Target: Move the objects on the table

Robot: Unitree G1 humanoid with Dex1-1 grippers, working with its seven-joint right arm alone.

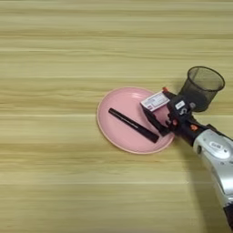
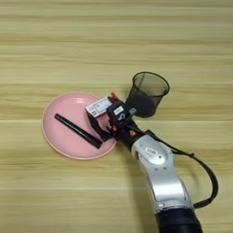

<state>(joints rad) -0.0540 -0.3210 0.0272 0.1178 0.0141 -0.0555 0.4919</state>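
Print on the white box point(image 1: 155, 100) stayed unreadable; my tool point(image 1: 157, 113) clamped it above the pink plate point(image 1: 119, 132), beside the marker pen point(image 1: 133, 124).

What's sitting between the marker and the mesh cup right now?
The end effector and the white box at it, over the plate's right side, lie between marker and cup. Both views show it.

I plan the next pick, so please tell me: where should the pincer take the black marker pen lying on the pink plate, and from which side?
Probably at the middle of the marker pen, from above, fingers across its slim barrel. It lies flat and diagonal on the pink plate, its lower right end close to the pincer.
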